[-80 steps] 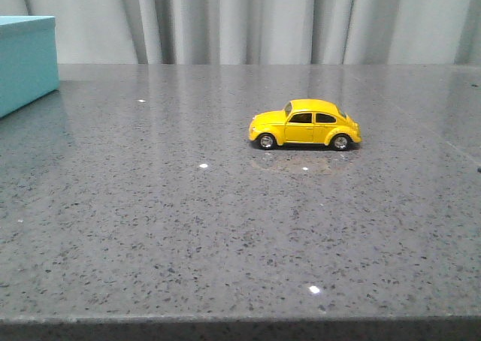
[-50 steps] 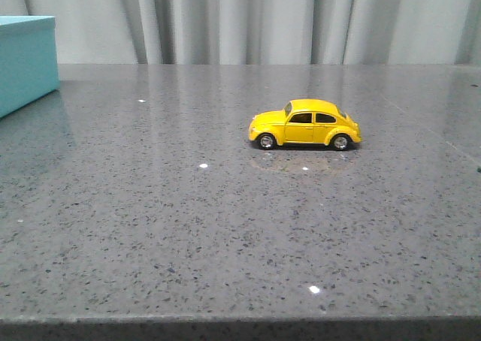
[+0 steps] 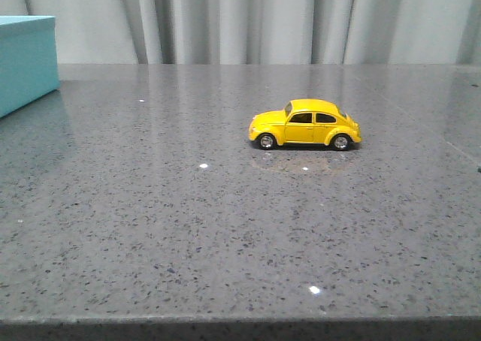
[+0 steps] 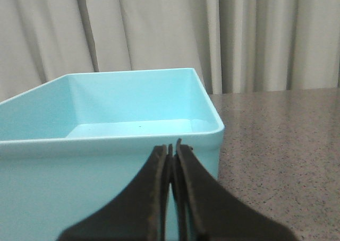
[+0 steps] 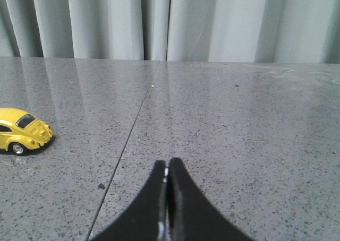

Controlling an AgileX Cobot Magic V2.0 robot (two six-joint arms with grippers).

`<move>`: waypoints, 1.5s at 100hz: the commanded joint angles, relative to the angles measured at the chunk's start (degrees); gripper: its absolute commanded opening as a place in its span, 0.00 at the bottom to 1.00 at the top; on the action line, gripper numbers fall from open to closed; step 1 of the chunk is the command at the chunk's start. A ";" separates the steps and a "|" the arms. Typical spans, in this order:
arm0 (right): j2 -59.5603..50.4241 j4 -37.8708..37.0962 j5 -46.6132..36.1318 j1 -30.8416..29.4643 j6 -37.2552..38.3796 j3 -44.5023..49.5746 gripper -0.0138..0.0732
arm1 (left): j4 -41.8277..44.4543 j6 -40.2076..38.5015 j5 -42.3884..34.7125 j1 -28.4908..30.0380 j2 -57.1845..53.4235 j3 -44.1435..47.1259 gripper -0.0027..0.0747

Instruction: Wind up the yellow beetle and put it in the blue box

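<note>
Both grippers, left gripper (image 4: 171,148) and right gripper (image 5: 167,169), are clenched empty. The right must spread wide, then straddle the yellow beetle (image 3: 304,124) across its doors.

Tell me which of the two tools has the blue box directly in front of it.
The left tool: blue box fills its view. The right tool faces bare table.

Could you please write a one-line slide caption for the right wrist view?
Right gripper shut and empty above the grey table, with the yellow beetle standing apart at the view's edge.
</note>
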 commanded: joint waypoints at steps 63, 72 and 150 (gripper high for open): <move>16.35 -0.62 12.76 -0.38 -0.06 -20.58 0.04 | -0.36 -0.32 3.60 -0.51 14.44 -18.33 0.01; 20.36 -0.62 12.75 -0.38 -0.06 -23.35 0.07 | -0.36 -0.32 4.01 -0.51 18.89 -21.41 0.07; 40.72 2.39 13.63 0.33 0.00 -35.88 0.53 | -0.47 -0.32 1.63 -0.51 32.28 -28.79 0.53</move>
